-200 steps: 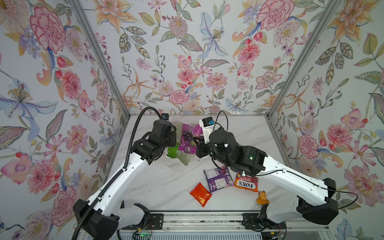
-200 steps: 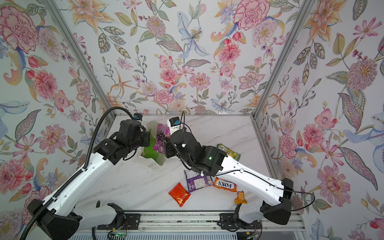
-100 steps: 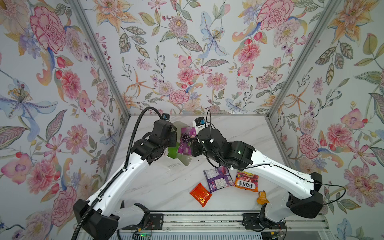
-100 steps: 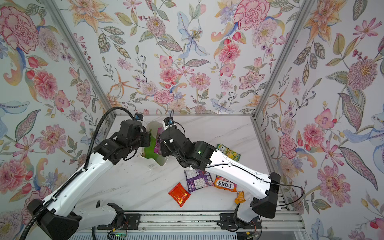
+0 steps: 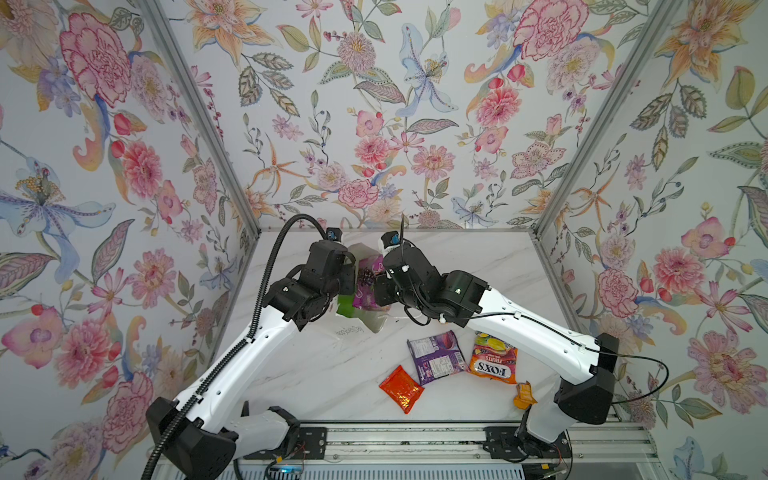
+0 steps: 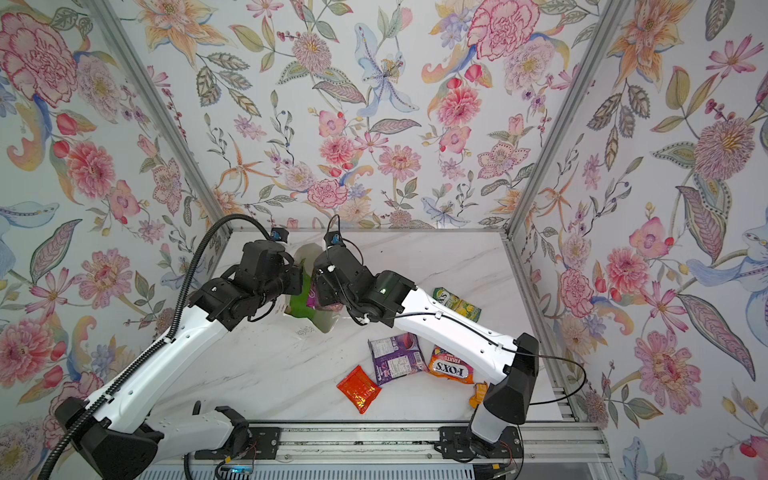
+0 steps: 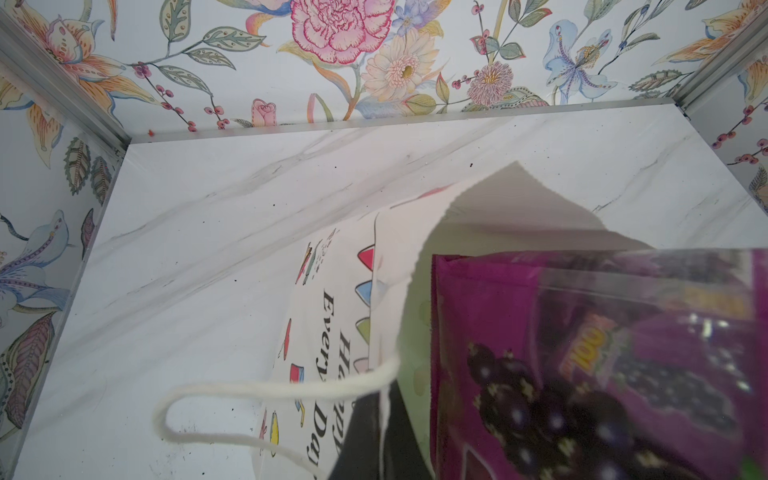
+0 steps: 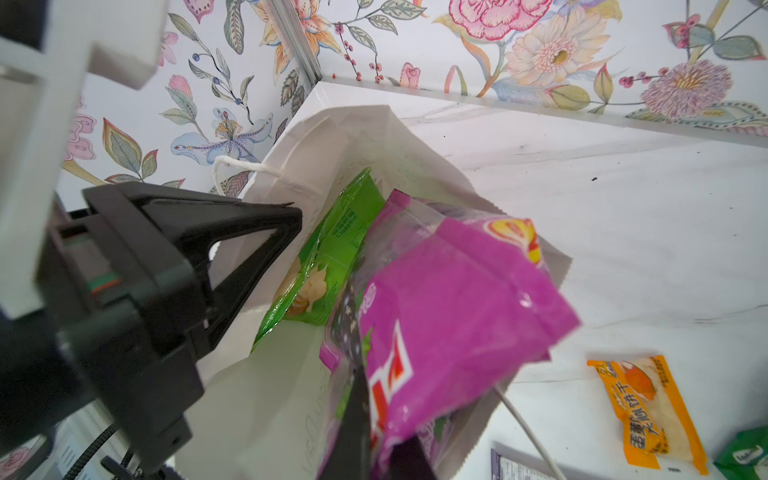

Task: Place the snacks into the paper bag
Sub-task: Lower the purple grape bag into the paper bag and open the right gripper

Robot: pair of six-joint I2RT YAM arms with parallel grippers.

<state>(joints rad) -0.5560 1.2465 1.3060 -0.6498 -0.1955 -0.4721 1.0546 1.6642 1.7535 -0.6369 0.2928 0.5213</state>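
The white paper bag point(image 5: 365, 322) stands open at the back of the table, and "Happy Every Day" shows on its side point(image 7: 332, 332). My left gripper point(image 7: 382, 436) is shut on the bag's rim beside a cord handle point(image 7: 249, 390). My right gripper point(image 8: 382, 449) is shut on a purple packet point(image 8: 457, 299), which tilts into the bag's mouth point(image 5: 368, 276). A green chips bag point(image 8: 328, 257) lies inside the bag. Both grippers' fingertips are hidden in both top views.
On the marble in front lie a purple packet point(image 5: 436, 357), an orange FOX'S bag point(image 5: 494, 361), a red-orange foil pack point(image 5: 401, 388) and a small orange sachet point(image 5: 524, 395). A green FOX'S bag point(image 6: 457, 303) lies behind my right arm. Floral walls close three sides.
My right gripper has lowered the purple packet further into the bag's mouth. The left arm and the bag have stayed put.
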